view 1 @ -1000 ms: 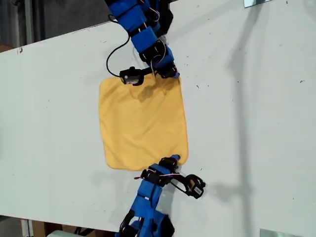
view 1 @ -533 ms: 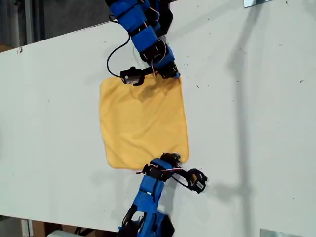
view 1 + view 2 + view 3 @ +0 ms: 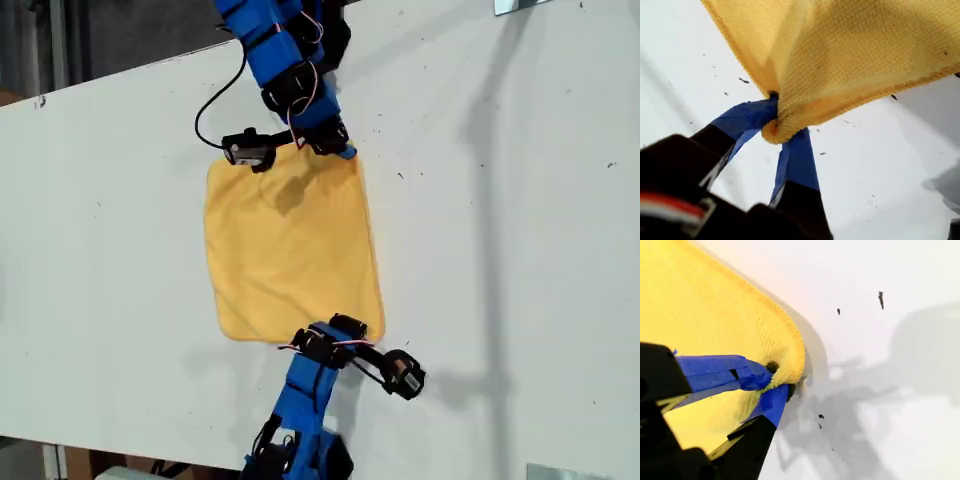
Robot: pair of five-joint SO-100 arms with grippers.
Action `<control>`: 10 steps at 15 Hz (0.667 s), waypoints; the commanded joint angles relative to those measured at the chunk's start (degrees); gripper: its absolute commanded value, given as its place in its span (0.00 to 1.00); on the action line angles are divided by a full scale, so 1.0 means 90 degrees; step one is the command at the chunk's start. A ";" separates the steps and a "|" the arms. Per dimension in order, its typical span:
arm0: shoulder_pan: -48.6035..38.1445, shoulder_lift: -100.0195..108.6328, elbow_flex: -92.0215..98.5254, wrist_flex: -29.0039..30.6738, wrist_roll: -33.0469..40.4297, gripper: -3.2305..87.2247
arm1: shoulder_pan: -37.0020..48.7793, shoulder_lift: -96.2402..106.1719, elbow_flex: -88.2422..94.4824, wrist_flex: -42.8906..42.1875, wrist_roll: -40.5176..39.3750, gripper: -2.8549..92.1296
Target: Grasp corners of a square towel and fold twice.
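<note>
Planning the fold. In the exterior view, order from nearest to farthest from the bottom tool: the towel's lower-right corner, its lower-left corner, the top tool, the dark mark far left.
From the bottom tool:
1. Lower-right corner, at its jaws.
2. Lower-left corner, along the same hem.
3. Top tool, across the towel.
4. Dark mark, upper-left table edge.

A big white table (image 3: 520, 250) fills the view. It has little dark specks (image 3: 400, 176) on it. Grey shadows (image 3: 490, 130) fall across it.
</note>
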 commanded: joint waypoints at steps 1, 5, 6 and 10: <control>-0.0156 0.1445 -0.0293 0.0547 0.0439 0.04 | 0.0615 0.1318 -0.0400 0.0400 -0.0547 0.03; -0.1338 0.3379 -0.0020 0.0869 0.1738 0.04 | 0.2959 0.2539 -0.0625 0.0986 -0.2490 0.03; -0.1924 0.3721 0.0010 0.1016 0.2148 0.04 | 0.3623 0.2441 -0.0908 0.1035 -0.3125 0.03; -0.4570 0.4463 0.0186 0.1123 0.3682 0.04 | 0.5371 0.0840 -0.2852 0.1055 -0.4795 0.03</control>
